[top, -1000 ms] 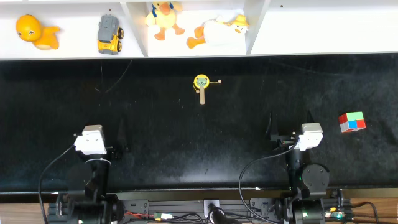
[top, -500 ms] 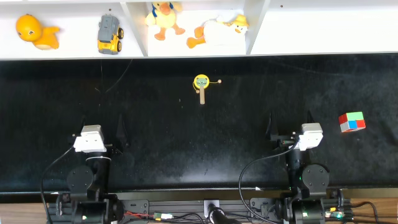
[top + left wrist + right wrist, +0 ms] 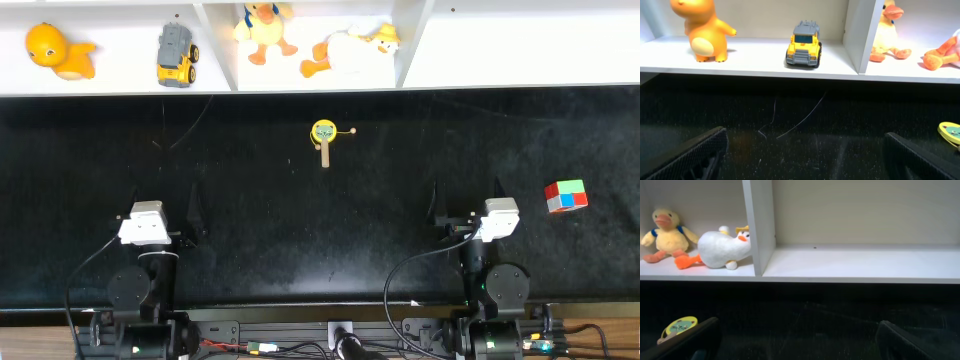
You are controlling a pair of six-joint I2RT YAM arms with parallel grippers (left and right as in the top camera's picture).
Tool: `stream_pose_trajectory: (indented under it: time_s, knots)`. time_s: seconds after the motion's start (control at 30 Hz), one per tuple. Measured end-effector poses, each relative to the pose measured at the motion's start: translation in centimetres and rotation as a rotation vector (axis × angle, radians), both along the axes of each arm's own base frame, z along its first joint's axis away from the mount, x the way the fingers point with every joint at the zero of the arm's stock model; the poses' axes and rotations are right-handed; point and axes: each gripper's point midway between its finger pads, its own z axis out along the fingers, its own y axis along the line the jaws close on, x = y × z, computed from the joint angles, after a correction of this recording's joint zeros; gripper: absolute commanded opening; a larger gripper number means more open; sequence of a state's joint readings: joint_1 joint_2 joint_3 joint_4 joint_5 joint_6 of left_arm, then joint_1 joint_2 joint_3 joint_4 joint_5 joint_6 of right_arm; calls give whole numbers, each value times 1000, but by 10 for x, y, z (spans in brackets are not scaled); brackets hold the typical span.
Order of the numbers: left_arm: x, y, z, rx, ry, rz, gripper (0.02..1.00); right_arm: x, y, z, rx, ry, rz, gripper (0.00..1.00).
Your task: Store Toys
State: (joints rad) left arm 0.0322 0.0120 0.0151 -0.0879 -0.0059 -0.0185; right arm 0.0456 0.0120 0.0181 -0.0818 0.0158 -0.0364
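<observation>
Table [image 3: 300, 230] holds rattle [image 3: 324, 134] and colour cube [image 3: 566, 196]. My left end effector [image 3: 805, 135] and right end effector [image 3: 799, 324] sit open, empty.

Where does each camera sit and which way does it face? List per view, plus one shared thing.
Top view: fixed overhead, looking down on black table and white shelf; both arms at bottom edge.
Left wrist view: on left arm, facing toy truck; left end effector open.
Right wrist view: on right arm, facing white plush duck; right end effector open.
Shared: yellow rattle in all three.
</observation>
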Motion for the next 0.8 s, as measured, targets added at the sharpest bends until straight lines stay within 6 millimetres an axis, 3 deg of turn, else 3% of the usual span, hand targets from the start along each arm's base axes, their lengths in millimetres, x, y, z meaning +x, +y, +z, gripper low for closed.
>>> stream_pose_trajectory:
  time_s: [0.27,0.37,0.53,0.7,0.8]
  knots:
    - [0,0,0,0,0,0,998,0,-16,0,14,1,-96,996]
    - [0,0,0,0,0,0,998,-1,-14,-21,71,101,-122,993]
    - [0,0,0,0,0,0,998,-14,2,-42,113,389,-152,993]
    - [0,0,0,0,-2,0,998,-31,25,-35,85,635,-192,993]
    - [0,0,0,0,-2,0,998,-33,50,-31,48,740,-186,996]
